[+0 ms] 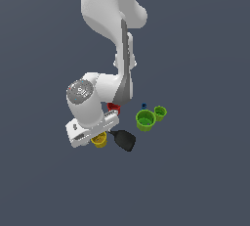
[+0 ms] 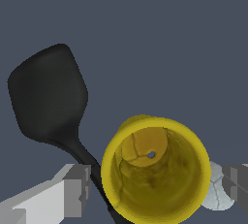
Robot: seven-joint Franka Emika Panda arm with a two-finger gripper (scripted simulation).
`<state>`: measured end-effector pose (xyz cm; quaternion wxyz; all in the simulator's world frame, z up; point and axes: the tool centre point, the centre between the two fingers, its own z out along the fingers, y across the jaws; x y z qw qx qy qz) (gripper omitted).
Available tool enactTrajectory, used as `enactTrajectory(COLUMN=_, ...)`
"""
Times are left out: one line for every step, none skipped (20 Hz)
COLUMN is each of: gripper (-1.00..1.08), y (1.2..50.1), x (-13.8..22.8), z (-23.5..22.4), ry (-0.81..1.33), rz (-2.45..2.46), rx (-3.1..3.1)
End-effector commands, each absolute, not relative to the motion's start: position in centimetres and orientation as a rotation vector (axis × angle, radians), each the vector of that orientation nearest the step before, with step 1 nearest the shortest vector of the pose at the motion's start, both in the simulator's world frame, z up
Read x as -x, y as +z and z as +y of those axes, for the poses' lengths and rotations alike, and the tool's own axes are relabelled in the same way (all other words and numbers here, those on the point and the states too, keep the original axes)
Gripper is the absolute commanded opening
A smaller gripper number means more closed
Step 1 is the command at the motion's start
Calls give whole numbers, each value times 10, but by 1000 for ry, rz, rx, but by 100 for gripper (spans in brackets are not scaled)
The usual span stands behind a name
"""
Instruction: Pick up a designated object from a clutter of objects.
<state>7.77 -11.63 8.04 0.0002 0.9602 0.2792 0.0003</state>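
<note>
The small yellow tapered cup (image 2: 155,169) stands upright with its mouth facing the wrist camera. In the exterior view the yellow cup (image 1: 99,141) peeks out from under the hand. My gripper (image 2: 157,189) is open and straddles the cup, one grey finger (image 2: 72,189) on one side and the other finger (image 2: 237,184) on the opposite side, both a little apart from the rim. The gripper (image 1: 97,135) is low over the cup. The black spatula (image 2: 48,97) lies beside the cup, its handle passing between cup and finger. A whitish ball (image 2: 215,194) sits between the cup and the other finger.
The spatula's black blade (image 1: 124,140) lies just to the exterior view's right of the yellow cup. A red cup (image 1: 114,106) is partly hidden behind the arm. A large green cup (image 1: 145,120), a small green cup (image 1: 160,112) and a tiny blue item (image 1: 144,105) stand further right.
</note>
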Motion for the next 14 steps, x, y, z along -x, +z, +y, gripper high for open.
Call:
enactTrajectory(gripper=100, y=66, x=-77, z=-116, ry=-1, rz=879, rx=-3016)
enactTrajectory(gripper=100, y=61, x=-77, z=-116, ry=0, rz=880, rx=-3016)
enactTrajectory(gripper=100, y=57, x=-77, z=-116, ry=0, rz=880, rx=-3016)
enactTrajectory(gripper=100, y=53, x=-77, z=-116, ry=0, rz=881, rx=-3016)
enactTrajectory(gripper=100, y=50, x=-77, z=-116, ry=0, rz=881, rx=-3016)
enactTrajectory(gripper=100, y=48, x=-77, z=-116, ry=0, rz=881, rx=-3016)
enactTrajectory(gripper=100, y=47, x=-77, z=-117, ry=0, rz=881, rx=-3016)
enactTrajectory(gripper=100, y=47, x=-78, z=-116, ry=0, rz=881, rx=-3015)
enactTrajectory(gripper=100, y=47, x=-78, z=-116, ry=0, rz=881, rx=-3015)
enactTrajectory(gripper=-100, y=47, x=-78, z=-116, ry=0, rz=881, rx=-3015)
enactTrajectory(gripper=-100, y=47, x=-78, z=-116, ry=0, rz=881, rx=-3015)
enactTrajectory(gripper=-100, y=47, x=-78, z=-116, ry=0, rz=881, rx=-3015)
enactTrajectory(gripper=-100, y=47, x=-78, z=-116, ry=0, rz=881, rx=-3015)
enactTrajectory(gripper=-100, y=47, x=-78, z=-116, ry=0, rz=881, rx=-3015)
